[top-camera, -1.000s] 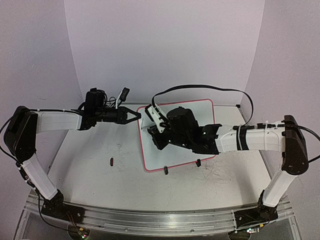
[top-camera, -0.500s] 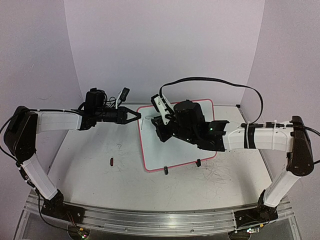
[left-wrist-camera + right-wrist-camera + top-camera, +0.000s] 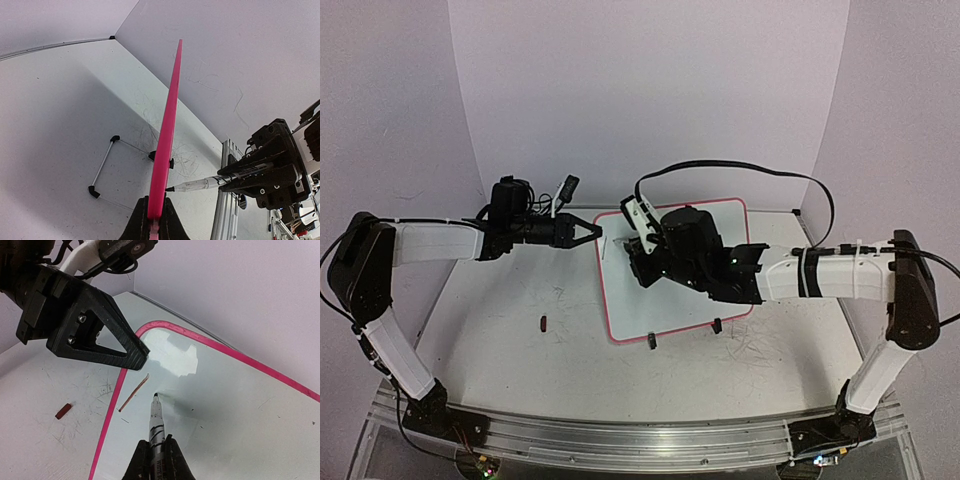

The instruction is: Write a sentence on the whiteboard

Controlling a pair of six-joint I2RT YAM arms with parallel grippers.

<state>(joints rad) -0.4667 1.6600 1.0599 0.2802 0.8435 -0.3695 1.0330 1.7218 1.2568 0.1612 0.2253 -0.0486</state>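
Note:
The whiteboard [image 3: 642, 312], white with a pink frame, lies at the table's centre on two black clip feet [image 3: 651, 341]. My left gripper [image 3: 595, 232] is shut on its left frame edge [image 3: 167, 125], which the left wrist view shows edge-on between the jaws [image 3: 152, 220]. My right gripper [image 3: 156, 447] is shut on a whiteboard marker [image 3: 157, 422], whose dark tip [image 3: 156, 396] sits at the board's surface near its upper left corner. The sentence is out of view: the bare board shows only a thin reddish line [image 3: 133, 392].
A small red cap [image 3: 543, 322] lies on the scuffed table left of the board. A thin wire stand with black ends [image 3: 104, 167] shows beside the board. The right arm [image 3: 820, 275] stretches over the board's middle. Walls close in behind and at both sides.
The right wrist rose and swung toward the board's upper left, then settled lower with the marker tip at the surface. The left arm has not moved.

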